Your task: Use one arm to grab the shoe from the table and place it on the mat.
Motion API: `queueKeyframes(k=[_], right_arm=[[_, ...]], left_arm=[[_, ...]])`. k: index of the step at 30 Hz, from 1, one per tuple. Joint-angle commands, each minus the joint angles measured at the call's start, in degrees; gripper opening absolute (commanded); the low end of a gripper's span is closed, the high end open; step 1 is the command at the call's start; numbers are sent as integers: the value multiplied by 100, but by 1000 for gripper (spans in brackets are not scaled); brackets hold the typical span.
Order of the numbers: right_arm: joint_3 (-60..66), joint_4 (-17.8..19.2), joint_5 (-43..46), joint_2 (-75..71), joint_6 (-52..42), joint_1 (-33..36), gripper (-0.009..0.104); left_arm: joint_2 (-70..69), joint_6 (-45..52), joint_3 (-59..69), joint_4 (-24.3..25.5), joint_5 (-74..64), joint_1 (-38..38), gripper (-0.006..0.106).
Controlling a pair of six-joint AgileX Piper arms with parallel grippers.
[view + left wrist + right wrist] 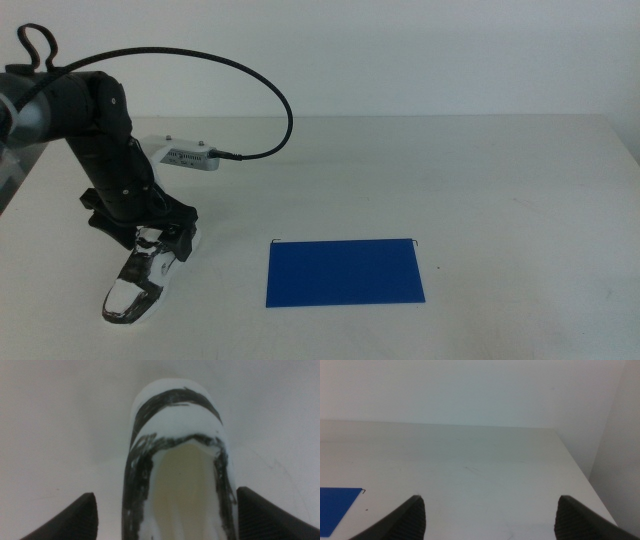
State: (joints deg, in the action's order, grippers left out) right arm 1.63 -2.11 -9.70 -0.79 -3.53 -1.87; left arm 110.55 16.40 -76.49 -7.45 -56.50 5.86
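Note:
The shoe [140,280], a white sneaker with black marbled patches, lies on the white table [470,170] at the front left, toe toward the front. The black arm [100,140] reaches down from the left. My left gripper [160,238] is at the shoe's heel end. In the left wrist view the shoe [177,460] sits between the open jaws of that gripper [166,494], the jaws low on either side of its opening. The blue mat [345,272] lies flat to the shoe's right, apart from it. My right gripper [490,500] is open and empty, out of the middle view.
A white wrist box [185,157] with a black cable loop sits behind the arm. The right wrist view shows a corner of the mat [337,502] and the table's far right edge [570,460].

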Motion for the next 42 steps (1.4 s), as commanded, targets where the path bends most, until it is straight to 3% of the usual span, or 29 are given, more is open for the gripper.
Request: queueKeyframes(k=[1, 14, 20, 31, 38, 42], right_arm=[[-54, 49, 455, -116, -72, 18, 66], [-54, 49, 455, -116, -72, 18, 66], [-54, 49, 455, -116, -72, 18, 66], [-54, 49, 455, -116, -72, 18, 66], [-54, 49, 455, -116, -72, 18, 66], [-54, 49, 455, -116, -72, 18, 66]], left_arm=[[-280, 26, -168, -96, 28, 40, 91], [-280, 39, -168, -253, -59, 40, 28], [-406, 217, -199, -349, -284, 46, 9], [-789, -298, -455, -320, -1079, 113, 2], [-786, -1246, -1044, 339, -1605, 845, 2], [-729, -1490, -1329, 283, -1735, 1213, 2]])
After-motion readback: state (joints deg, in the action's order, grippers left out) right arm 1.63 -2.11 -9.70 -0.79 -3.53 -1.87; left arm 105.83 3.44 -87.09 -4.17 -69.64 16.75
